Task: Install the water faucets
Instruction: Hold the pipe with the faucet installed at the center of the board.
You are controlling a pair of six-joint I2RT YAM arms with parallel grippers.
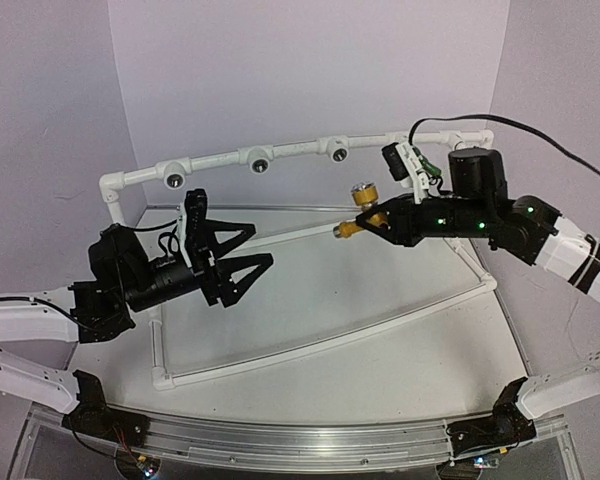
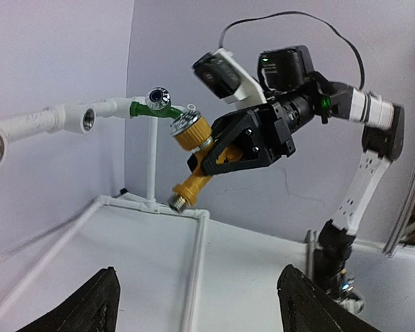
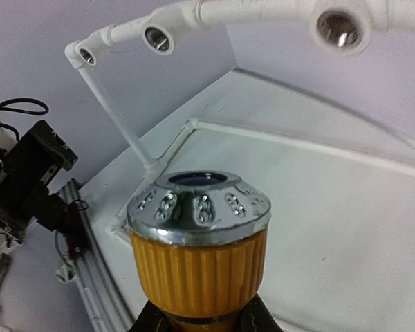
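Note:
My right gripper (image 1: 368, 220) is shut on the yellow-orange faucet (image 1: 357, 208) and holds it in the air, below and in front of the white pipe rail (image 1: 290, 152). In the left wrist view the faucet (image 2: 194, 149) hangs tilted, silver-topped knob up and threaded end (image 2: 178, 201) down. The right wrist view shows its knob (image 3: 199, 249) close up between the fingers (image 3: 146, 321). The green faucet (image 2: 152, 105) sits at the rail's right end, apparently joined to it, and is mostly hidden in the top view (image 1: 429, 170). My left gripper (image 1: 242, 256) is open and empty above the table; its fingers (image 2: 95, 304) show.
The rail carries three dark round sockets (image 1: 175, 179), (image 1: 259, 160), (image 1: 337, 150); all three show in the right wrist view (image 3: 158, 39), (image 3: 339, 28). White floor pipes (image 1: 330, 340) frame the white tabletop. Purple walls close in the back and sides.

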